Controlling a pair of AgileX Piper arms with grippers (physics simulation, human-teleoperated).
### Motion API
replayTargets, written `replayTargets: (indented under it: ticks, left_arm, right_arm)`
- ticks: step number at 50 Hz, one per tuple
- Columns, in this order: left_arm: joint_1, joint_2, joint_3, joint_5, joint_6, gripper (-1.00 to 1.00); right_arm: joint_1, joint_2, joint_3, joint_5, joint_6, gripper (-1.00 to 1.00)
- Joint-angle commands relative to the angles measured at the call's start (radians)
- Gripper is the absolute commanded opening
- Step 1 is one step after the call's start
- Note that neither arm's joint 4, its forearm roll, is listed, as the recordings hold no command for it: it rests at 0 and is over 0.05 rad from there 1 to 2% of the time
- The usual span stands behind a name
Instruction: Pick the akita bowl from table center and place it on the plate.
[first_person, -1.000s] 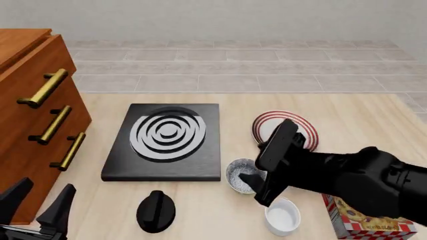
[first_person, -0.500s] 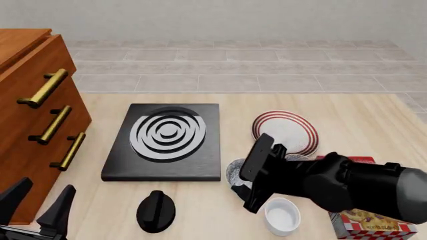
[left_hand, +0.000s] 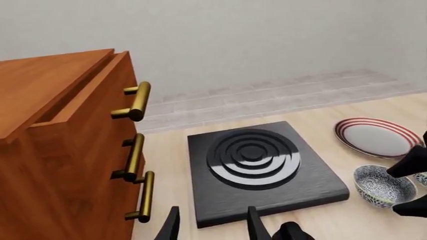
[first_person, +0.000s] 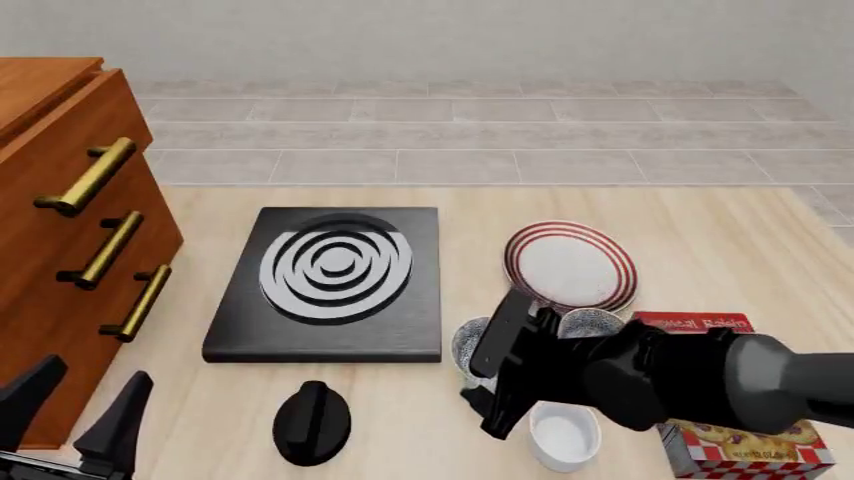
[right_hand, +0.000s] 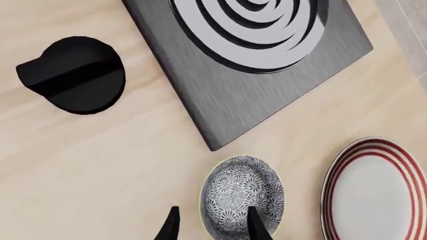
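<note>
right pincer (right_hand: 212, 229) spread, one finger over the akita bowl's (right_hand: 243, 199) rim, the other outside it | bowl upright on the desk (right_hand: 100, 165), mouth up, round, no long axis | plate (right_hand: 377, 192) just beyond | left pincer (first_person: 74, 420) spread, idle, well apart

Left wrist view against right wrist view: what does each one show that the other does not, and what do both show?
Only the left wrist view: the wooden cabinet with brass handles, and the open left end effector. Only the right wrist view: the black knob in full. Both: the black burner, the plate, the bowl and the open right end effector at its rim.
</note>
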Motion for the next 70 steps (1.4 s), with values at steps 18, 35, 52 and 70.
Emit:
replayTargets:
  ticks: [18,35,52,70]
  left_arm:
    - [-0.013,-0.006,0.001,0.010,-0.001,1.00]
    - [-0.008,-0.010,0.001,0.013,0.001,1.00]
    - [-0.009,-0.013,0.000,0.014,0.001,1.00]
    - [-0.013,-0.013,0.001,0.014,-0.001,1.00]
  right_arm:
    - [-0.009,0.114,0.020,-0.081,0.020,1.00]
    - [-0.020,0.174,0.034,-0.129,0.030,1.00]
    - [-0.013,0.164,0.032,-0.125,0.013,-1.00]
    - [-0.024,0.066,0.025,-0.074,-0.050,-1.00]
